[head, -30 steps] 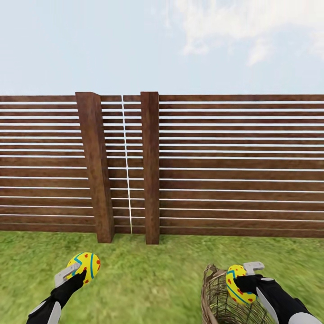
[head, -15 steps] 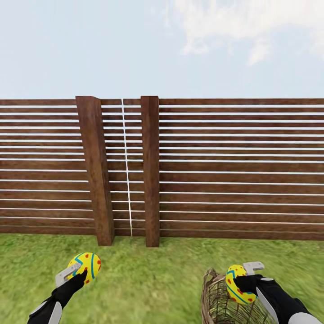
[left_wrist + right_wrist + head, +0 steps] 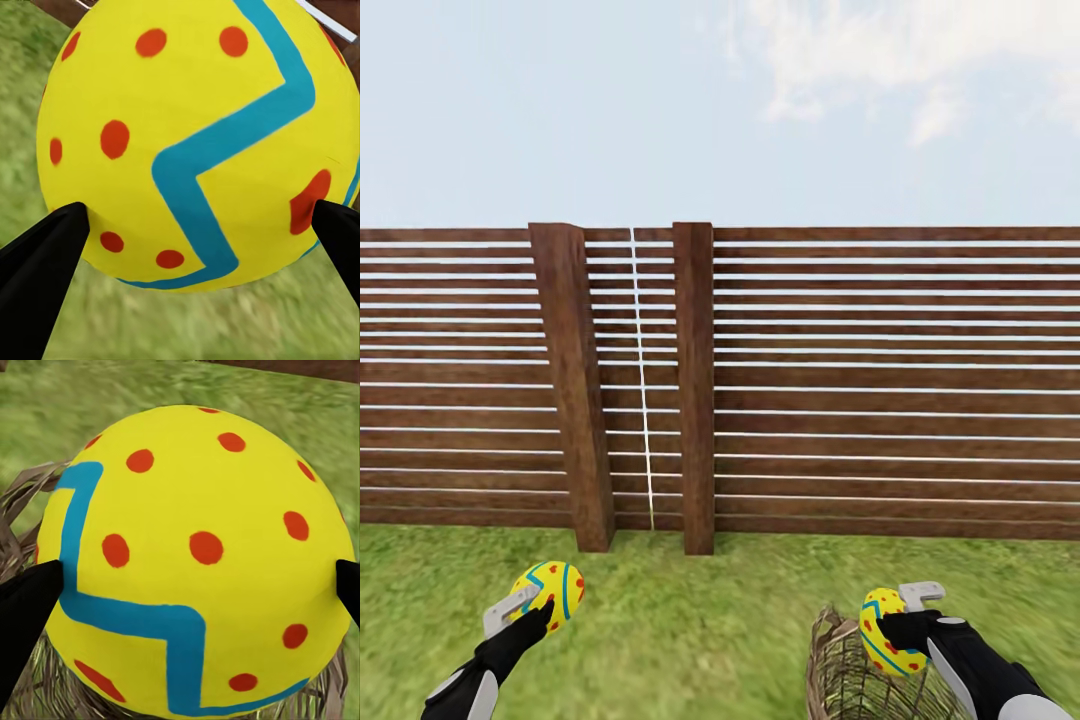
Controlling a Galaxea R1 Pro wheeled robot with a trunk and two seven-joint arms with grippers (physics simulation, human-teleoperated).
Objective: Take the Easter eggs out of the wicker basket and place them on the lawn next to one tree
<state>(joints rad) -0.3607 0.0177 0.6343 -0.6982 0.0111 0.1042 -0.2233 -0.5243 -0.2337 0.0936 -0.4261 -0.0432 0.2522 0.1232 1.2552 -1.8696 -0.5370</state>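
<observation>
My left gripper (image 3: 532, 607) is shut on a yellow Easter egg (image 3: 550, 592) with blue zigzag and red dots, held above the lawn (image 3: 690, 620) at lower left; up close the egg (image 3: 195, 142) sits between both black fingertips (image 3: 45, 255). My right gripper (image 3: 895, 617) is shut on a second egg (image 3: 882, 632), held just above the tan wicker basket (image 3: 840, 675) at lower right. In the right wrist view that egg (image 3: 195, 562) covers the basket (image 3: 22, 502) below it. The basket's inside is hidden. No tree is in view.
A brown horizontal-slat fence (image 3: 860, 380) with two thick posts (image 3: 695, 390) runs across the view a short way ahead, closing off the grass. Open grass lies between the two arms and to both sides.
The head view has shifted slightly, so the fence sits a little lower in the picture. Both grippers keep their eggs in the same pose.
</observation>
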